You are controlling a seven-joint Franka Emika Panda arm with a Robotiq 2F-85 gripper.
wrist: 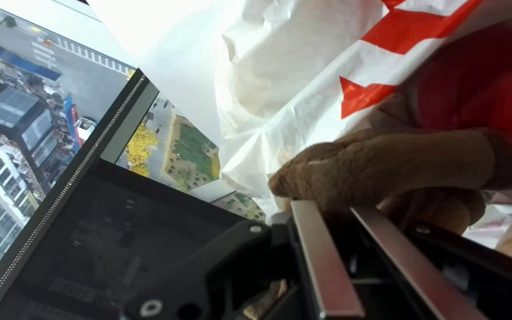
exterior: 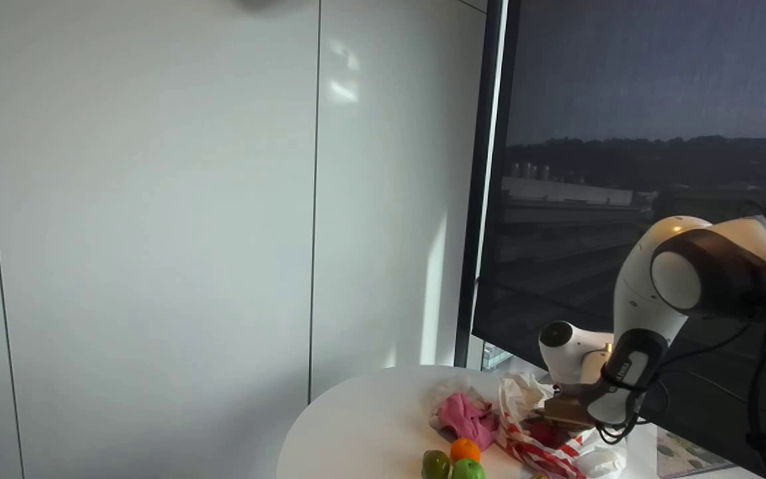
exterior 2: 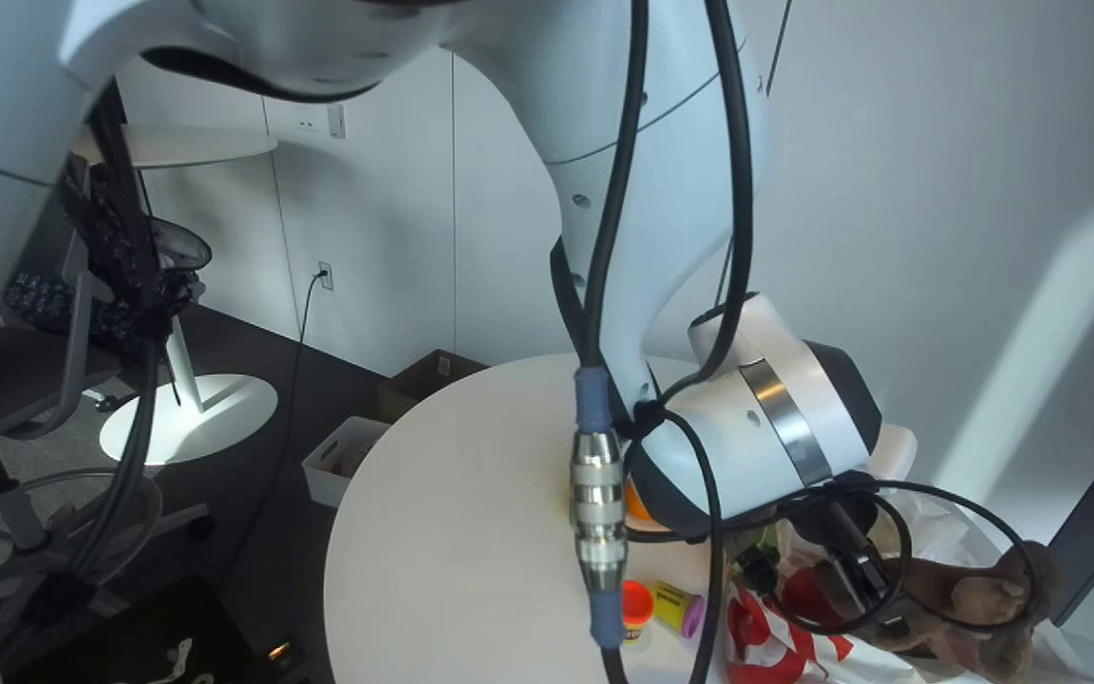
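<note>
Plush toy [wrist: 362,171] pinched in the gripper [wrist: 332,206];
grasp seemingly made; next move likely calls for lifting clear of the bag [wrist: 291,98]

In the wrist view, the tool [wrist: 331,209] covers part of the brown plush toy [wrist: 349,173] and the right edge crops an unidentifiable red object [wrist: 478,84]; in an exterior view, the arm [exterior 2: 746,437] hides part of the orange [exterior 2: 639,507].
</note>
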